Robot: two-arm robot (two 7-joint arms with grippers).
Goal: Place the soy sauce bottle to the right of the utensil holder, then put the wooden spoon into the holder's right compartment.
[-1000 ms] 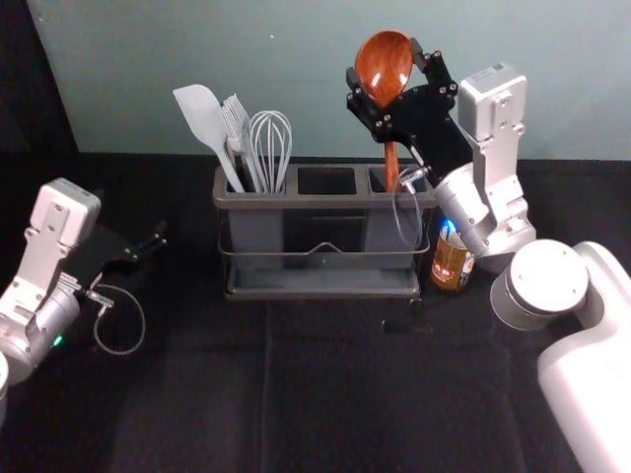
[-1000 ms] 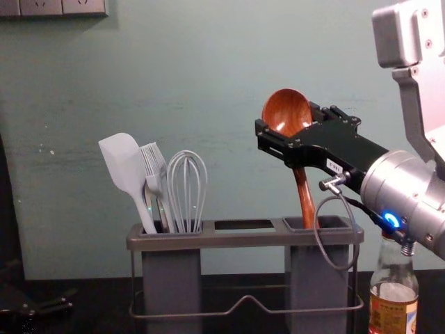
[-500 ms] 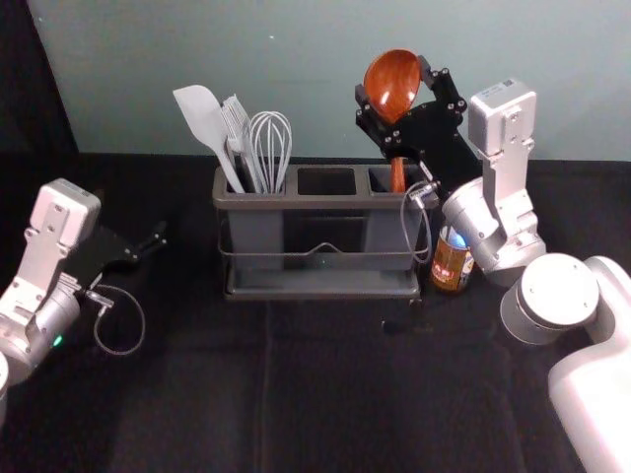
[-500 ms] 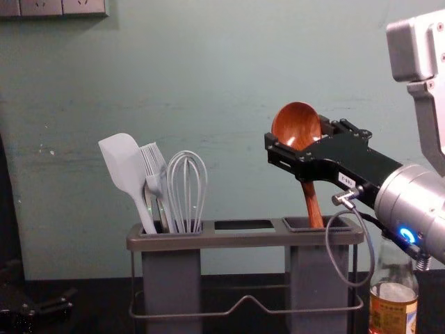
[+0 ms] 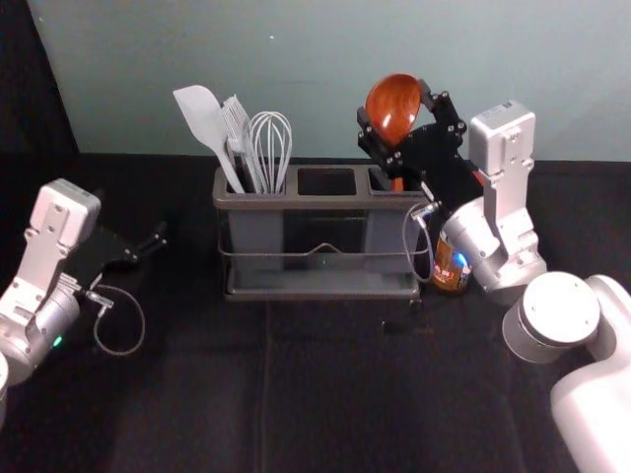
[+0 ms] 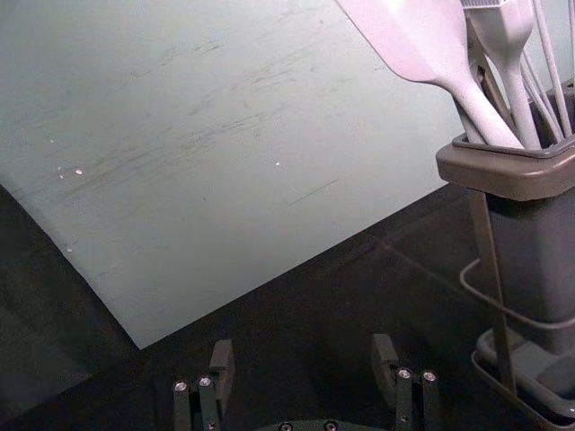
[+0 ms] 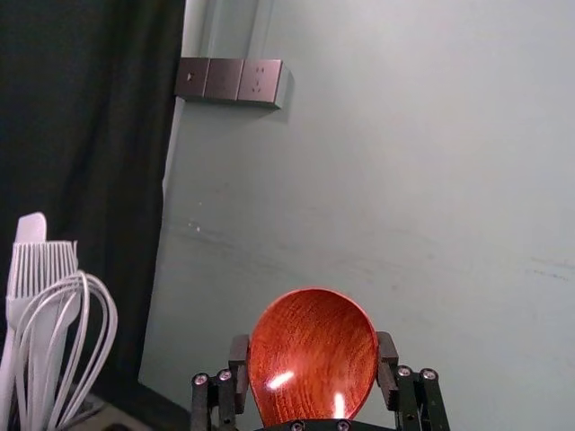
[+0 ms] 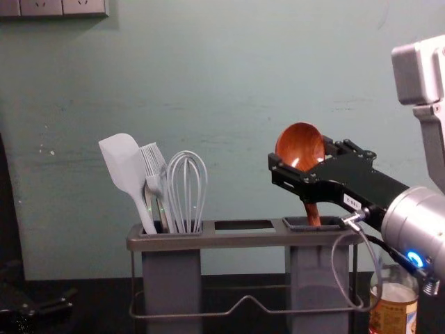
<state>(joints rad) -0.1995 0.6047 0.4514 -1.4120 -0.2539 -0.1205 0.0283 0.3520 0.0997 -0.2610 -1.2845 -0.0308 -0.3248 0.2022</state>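
My right gripper (image 5: 394, 102) is shut on the bowl of the wooden spoon (image 5: 392, 110), above the right compartment of the utensil holder (image 5: 325, 202). In the chest view the spoon (image 8: 300, 145) leans slightly, its handle inside that compartment's opening. The right wrist view has the gripper (image 7: 313, 348) with a finger against each side of the bowl (image 7: 313, 359). The soy sauce bottle (image 8: 393, 309) stands upright just right of the holder, partly behind my right arm. My left gripper (image 5: 158, 236) is parked at the left; the left wrist view has this gripper (image 6: 304, 361) open and empty.
A white spatula (image 5: 202, 118), a brush (image 5: 237, 123) and a whisk (image 5: 270, 143) stand in the holder's left compartment. The middle compartment (image 5: 326, 181) is empty. A wall rises behind the dark table (image 5: 325, 394).
My right gripper has come down and slightly to the right with the spoon, and more of the handle has sunk into the right compartment. The left arm has stayed still.
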